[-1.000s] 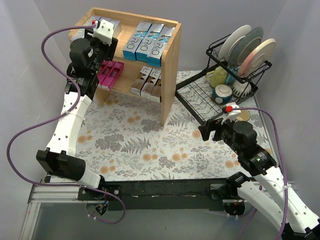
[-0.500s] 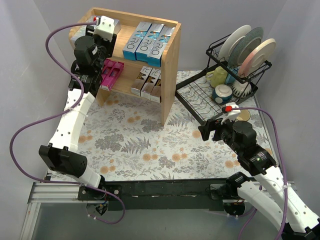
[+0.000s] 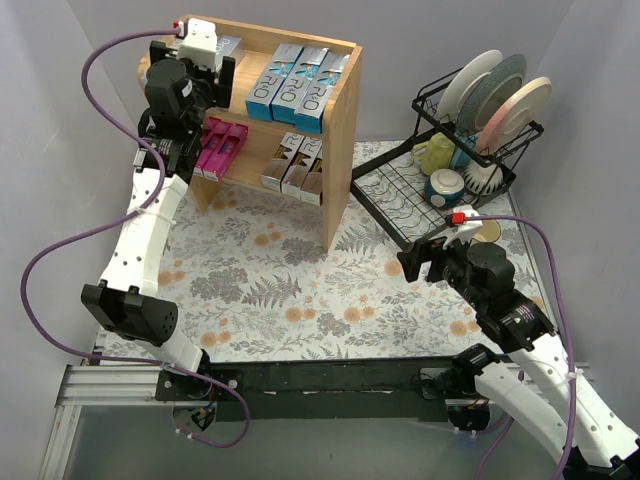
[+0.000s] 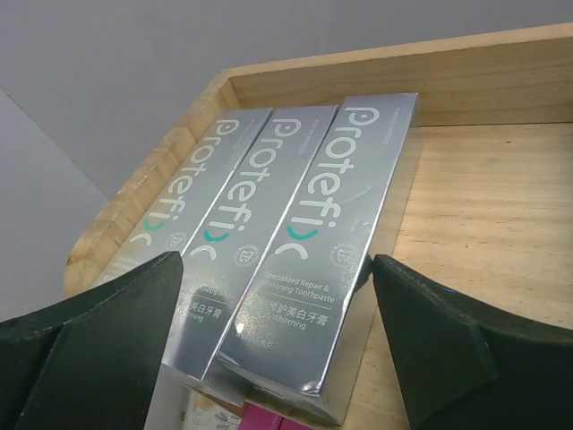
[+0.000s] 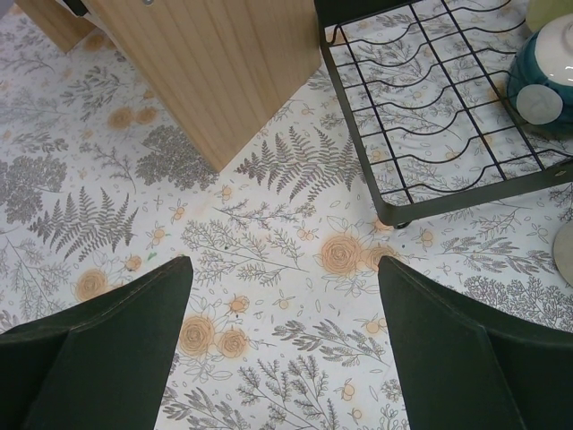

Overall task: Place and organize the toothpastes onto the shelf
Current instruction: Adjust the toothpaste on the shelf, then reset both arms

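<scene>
Far left, the left hand is up at the top level of the shelf. Its fingers are spread wide and grasp nothing. Just beyond them, three silver-grey toothpastes lie flat side by side, touching, in the top's left corner inside the low rim.

Below those, on the lower level, are the pink boxes. To their right stand three blue-and-silver boxes on top and the silver and black-gold boxes beneath. Every box I can make out is on the shelf, so the sorting looks close to finished.

These cartons should be light and stiff along their length, though the glossy skin looks slippery and the corners would crush under a hard squeeze. If one needs straightening, I'd pinch it across the narrow width near the middle, where it balances, or nudge an end.

Further right sits the black dish rack with its plates and cups. Beside it the right hand hangs above the flowered table, fingers wide and empty.
</scene>
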`<action>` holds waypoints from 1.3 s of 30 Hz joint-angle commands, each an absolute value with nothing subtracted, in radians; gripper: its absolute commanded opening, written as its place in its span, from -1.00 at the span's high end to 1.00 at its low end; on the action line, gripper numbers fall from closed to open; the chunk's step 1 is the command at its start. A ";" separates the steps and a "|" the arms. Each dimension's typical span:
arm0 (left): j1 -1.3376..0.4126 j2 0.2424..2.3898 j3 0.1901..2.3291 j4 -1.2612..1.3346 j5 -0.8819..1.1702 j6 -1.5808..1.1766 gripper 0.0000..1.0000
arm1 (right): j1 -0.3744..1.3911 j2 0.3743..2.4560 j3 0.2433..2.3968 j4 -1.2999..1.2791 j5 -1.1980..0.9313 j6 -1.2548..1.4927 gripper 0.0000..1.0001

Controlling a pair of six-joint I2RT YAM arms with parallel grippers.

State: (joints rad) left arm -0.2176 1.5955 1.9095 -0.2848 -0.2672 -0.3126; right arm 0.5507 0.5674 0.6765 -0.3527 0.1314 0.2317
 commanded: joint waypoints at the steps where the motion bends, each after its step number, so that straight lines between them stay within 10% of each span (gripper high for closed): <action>1: -0.206 1.545 1.973 -0.307 -0.299 -0.357 -0.79 | 0.549 0.552 0.687 -0.333 0.138 0.221 -0.85; 12: -0.206 1.277 1.901 -0.310 -0.310 -0.497 -0.96 | 0.548 0.508 0.730 -0.348 0.198 0.183 -0.87; 27: -0.206 0.405 1.005 -0.236 -0.552 -0.778 -0.96 | 0.549 0.353 0.730 -0.342 0.506 0.138 -0.97; 39: -0.206 0.054 0.726 -0.236 -0.600 -0.835 -0.96 | 0.549 0.314 0.687 -0.293 0.577 0.114 -0.97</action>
